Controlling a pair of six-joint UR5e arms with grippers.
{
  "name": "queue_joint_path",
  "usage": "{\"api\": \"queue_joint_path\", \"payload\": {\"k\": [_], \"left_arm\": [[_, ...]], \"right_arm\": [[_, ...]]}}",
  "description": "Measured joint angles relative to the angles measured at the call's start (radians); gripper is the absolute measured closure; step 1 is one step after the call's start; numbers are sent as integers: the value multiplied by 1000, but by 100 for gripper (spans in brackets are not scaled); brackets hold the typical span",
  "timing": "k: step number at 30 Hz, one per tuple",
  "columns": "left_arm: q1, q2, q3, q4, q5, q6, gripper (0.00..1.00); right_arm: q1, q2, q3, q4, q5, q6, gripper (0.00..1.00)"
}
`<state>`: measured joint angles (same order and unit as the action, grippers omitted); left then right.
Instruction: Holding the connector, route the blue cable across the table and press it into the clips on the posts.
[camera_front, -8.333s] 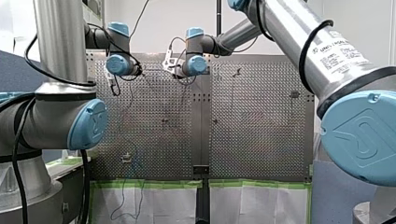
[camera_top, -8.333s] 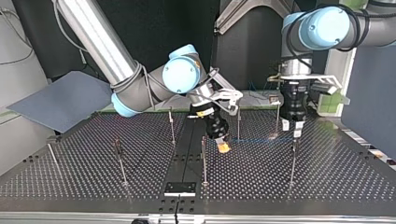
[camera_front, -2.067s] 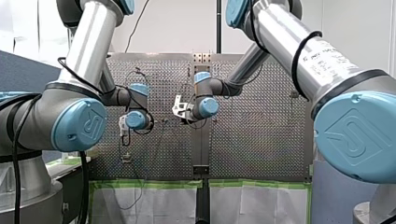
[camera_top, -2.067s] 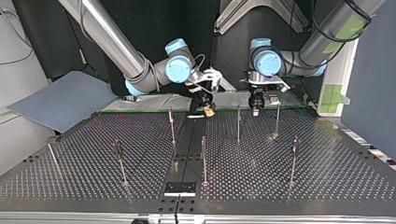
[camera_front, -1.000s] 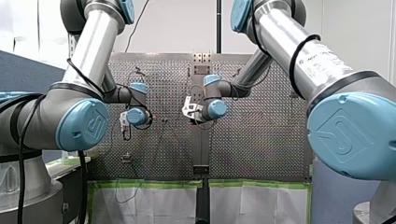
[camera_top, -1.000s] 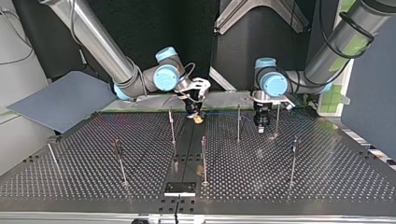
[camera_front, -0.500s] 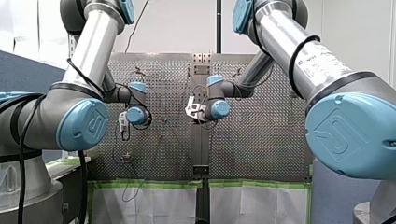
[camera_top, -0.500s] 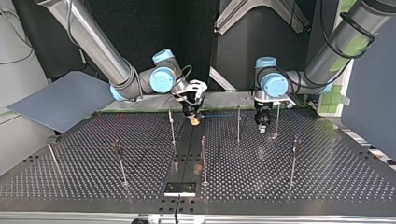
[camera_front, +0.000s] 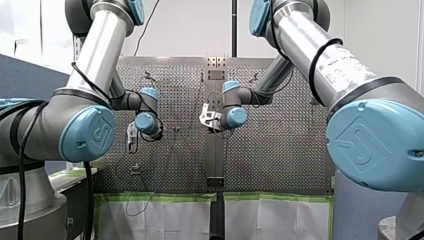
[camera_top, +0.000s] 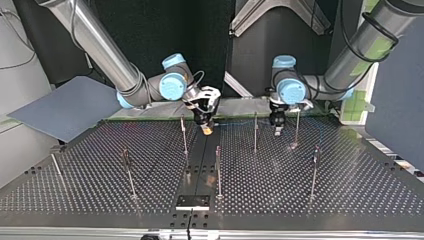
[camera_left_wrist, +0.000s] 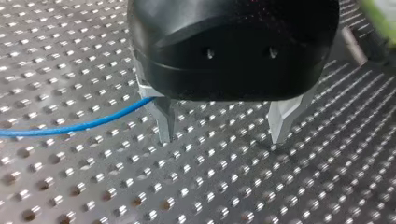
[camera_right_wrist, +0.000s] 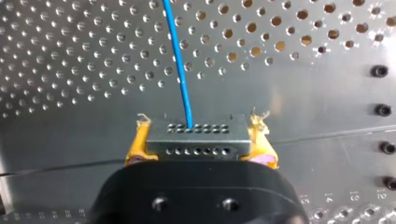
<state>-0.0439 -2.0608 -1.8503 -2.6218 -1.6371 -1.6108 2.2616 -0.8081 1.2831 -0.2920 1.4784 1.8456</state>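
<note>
The right jaws are clamped on the connector (camera_right_wrist: 196, 138); the left jaws stand apart beside the blue cable (camera_left_wrist: 70, 127). I'd draw it taut toward the post (camera_top: 255, 132) at the connector's three o'clock in the top view, then press.

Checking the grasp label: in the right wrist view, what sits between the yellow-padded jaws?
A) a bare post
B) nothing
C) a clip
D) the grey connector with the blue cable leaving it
D: the jaws of the right gripper clamp the connector, and the blue cable runs out of it.
</note>
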Motion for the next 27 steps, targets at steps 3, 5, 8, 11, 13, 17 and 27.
{"api": "queue_joint_path", "payload": {"k": [3, 5, 8, 11, 13, 17, 27], "left_arm": [[-6, 4, -9, -2, 1, 4, 0], [-8, 12, -20, -1, 0, 5, 0], [-12, 36, -39, 7, -1, 2, 0], [-15, 63, -61, 13, -1, -1, 0], [-16, 81, -79, 19, 1, -3, 0], [-20, 128, -124, 50, 7, -18, 0], [-33, 218, -226, 92, 7, -36, 0]], "right_arm": [[-2, 0, 0, 1, 0, -2, 100], [-3, 0, 0, 3, 0, -3, 100], [-6, 0, 0, 6, -1, -3, 100], [-9, 0, 0, 7, -1, -3, 100], [-11, 0, 0, 8, -1, -3, 100], [-15, 0, 0, 8, -1, -3, 100], [-22, -1, 0, 17, -2, -3, 100]]}}
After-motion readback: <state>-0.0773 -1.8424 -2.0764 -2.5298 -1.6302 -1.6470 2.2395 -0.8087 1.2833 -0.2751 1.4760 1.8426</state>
